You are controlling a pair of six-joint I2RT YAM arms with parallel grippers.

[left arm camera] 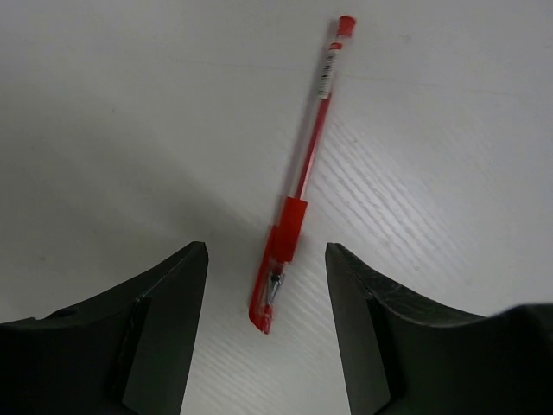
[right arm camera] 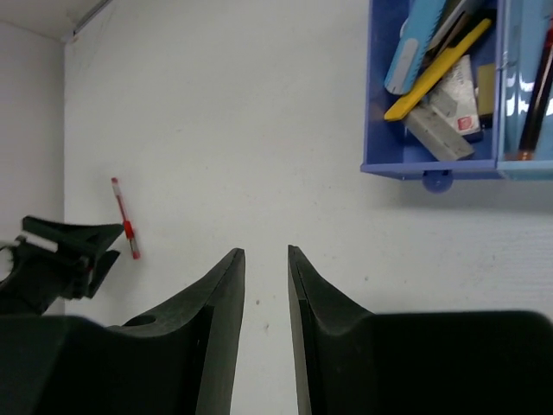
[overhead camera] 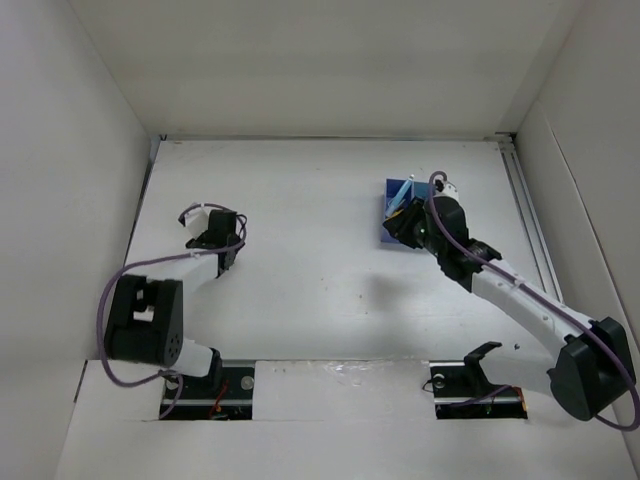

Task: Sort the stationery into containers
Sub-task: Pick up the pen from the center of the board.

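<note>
The white worktop [overhead camera: 320, 250] is boxed in by white walls. A red pen [left arm camera: 289, 220] is seen lying untouched between the fingers of the open, empty left hand [left arm camera: 266, 249].

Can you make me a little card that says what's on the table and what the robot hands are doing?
Red pen: lying on the table, not yet in the box
Blue box: already holds a yellow piece and a light blue item
Left gripper: open, one end of the pen between its fingers, not gripped
Right gripper: slightly open, empty

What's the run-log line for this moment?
left pincer: open over red pen on table | right pincer: empty, near blue box
</note>
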